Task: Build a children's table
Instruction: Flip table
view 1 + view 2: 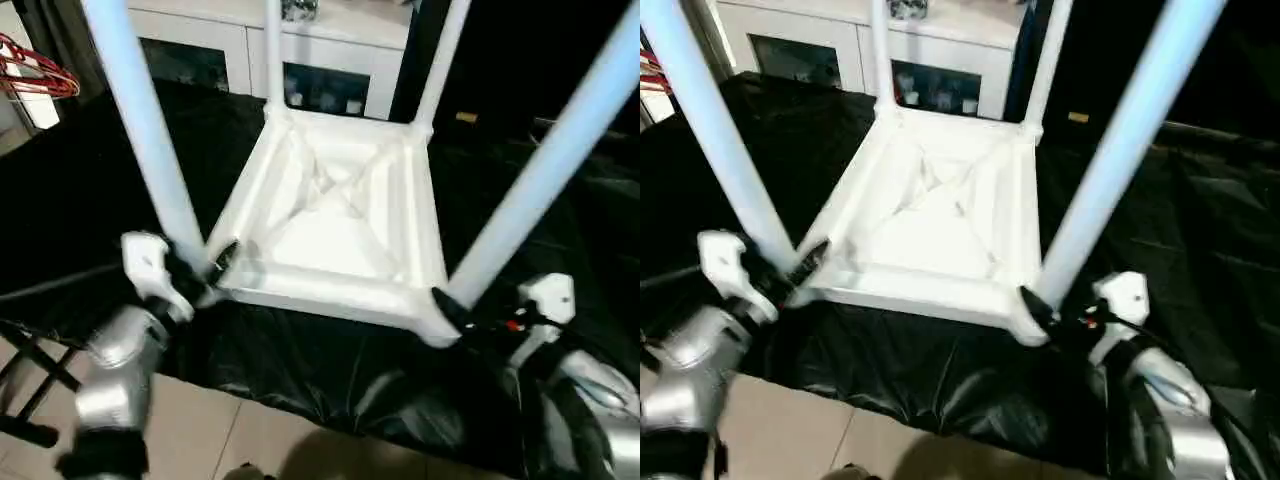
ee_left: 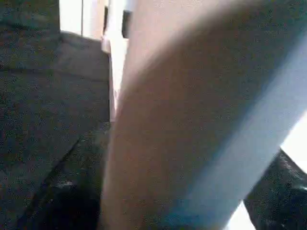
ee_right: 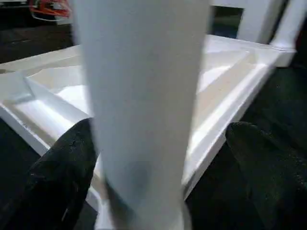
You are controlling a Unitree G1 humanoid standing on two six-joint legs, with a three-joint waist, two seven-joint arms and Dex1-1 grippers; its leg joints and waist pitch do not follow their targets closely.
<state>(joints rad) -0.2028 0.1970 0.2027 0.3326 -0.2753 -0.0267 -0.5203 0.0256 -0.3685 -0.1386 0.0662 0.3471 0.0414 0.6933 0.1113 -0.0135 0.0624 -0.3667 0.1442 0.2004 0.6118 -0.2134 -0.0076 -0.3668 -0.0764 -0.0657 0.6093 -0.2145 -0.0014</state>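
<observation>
Table [image 1: 340, 220] sits upside down; left claw [image 1: 200, 270] looks clamped on a near leg [image 1: 150, 130], right claw [image 3: 158, 158] spread wide around another leg [image 3: 144, 96].

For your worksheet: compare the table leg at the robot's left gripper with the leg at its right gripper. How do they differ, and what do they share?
The near-left leg leans toward the robot's left; the near-right leg leans right. In the wrist views, the right gripper straddles its leg with a gap beside one finger, while the left gripper's grip is unclear. Both are white tubes standing in near corners of the upturned tabletop.
</observation>
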